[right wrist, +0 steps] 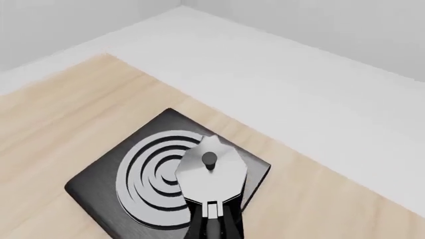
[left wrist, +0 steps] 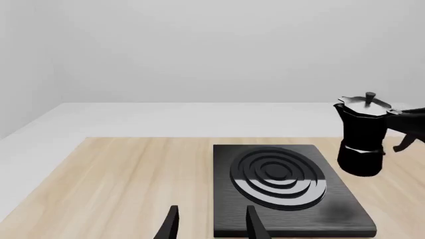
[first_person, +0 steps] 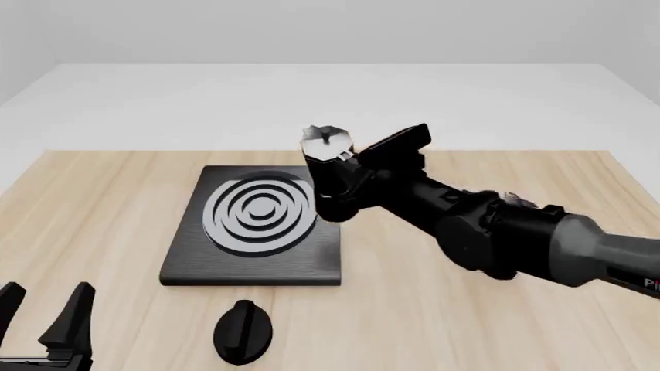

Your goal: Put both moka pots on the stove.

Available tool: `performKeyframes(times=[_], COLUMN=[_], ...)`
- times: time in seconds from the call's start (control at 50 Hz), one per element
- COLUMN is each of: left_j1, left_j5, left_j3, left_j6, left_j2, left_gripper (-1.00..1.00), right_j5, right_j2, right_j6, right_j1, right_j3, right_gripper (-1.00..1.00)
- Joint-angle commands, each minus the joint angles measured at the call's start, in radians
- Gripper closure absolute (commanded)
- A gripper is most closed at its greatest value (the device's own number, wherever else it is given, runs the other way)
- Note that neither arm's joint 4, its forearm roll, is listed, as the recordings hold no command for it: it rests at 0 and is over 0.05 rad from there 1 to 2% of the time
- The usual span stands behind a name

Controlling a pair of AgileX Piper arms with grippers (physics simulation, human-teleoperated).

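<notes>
- Left wrist view: left pincer (left wrist: 211, 223) spread wide with nothing between its prongs, low over the wooden surface (left wrist: 119, 179) at the near edge of the stove (left wrist: 332, 214). One moka pot (left wrist: 362, 134) hanging clear of the surface just beyond the stove's far right corner, upright, held from the side by a dark shape, most likely the right arm. No contact with the slab from this angle, a gap showing beneath the pot's base.
- Front view: right pincer (first_person: 356, 182) closed around that moka pot (first_person: 330, 174) by its handle side, the pot raised at the stove's (first_person: 309, 267) right edge, overlapping the burner rings (first_person: 260, 210) only slightly. Black oval knob (first_person: 243, 331) lying in front of the stove. Left pincer (first_person: 45, 317) well apart from the stove, near the bottom left corner. Only one pot plainly visible; second one mostly hidden behind the right arm, on the table right of the stove.
- Right wrist view: looking down on the silvery lid (right wrist: 211, 172), offset toward the burner's (right wrist: 149, 174) edge rather than its centre; prongs themselves hidden here, unlike in the front view.
- Step judged: carrying the first pot over. Next likely needed: shifting further onto the rings, lowering upright, then letting go.
</notes>
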Motion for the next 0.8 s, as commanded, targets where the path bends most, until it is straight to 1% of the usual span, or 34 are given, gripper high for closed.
performKeyframes(times=[0.02,0.16,0.44,0.58,0.8], left_j1=[0.000,0.000,0.000,0.000,0.000], left_j5=[0.000,0.000,0.000,0.000,0.000], left_j3=[0.000,0.000,0.000,0.000,0.000], left_j6=[0.000,0.000,0.000,0.000,0.000], left_j2=[0.000,0.000,0.000,0.000,0.000], left_gripper=[-1.00,-1.00,-1.00,-1.00,-1.00], right_j5=[-0.023,-0.030,-0.032,-0.046,-0.054], right_j2=[0.063,0.085,0.119,0.185,0.264], right_j6=[-0.015,-0.031,-0.036,-0.027,-0.030], right_j1=[0.048,0.075,0.133,0.173,0.225], right_j3=[-0.129,-0.161,-0.220,-0.259,-0.324], right_gripper=[1.00,1.00,1.00,1.00,1.00])
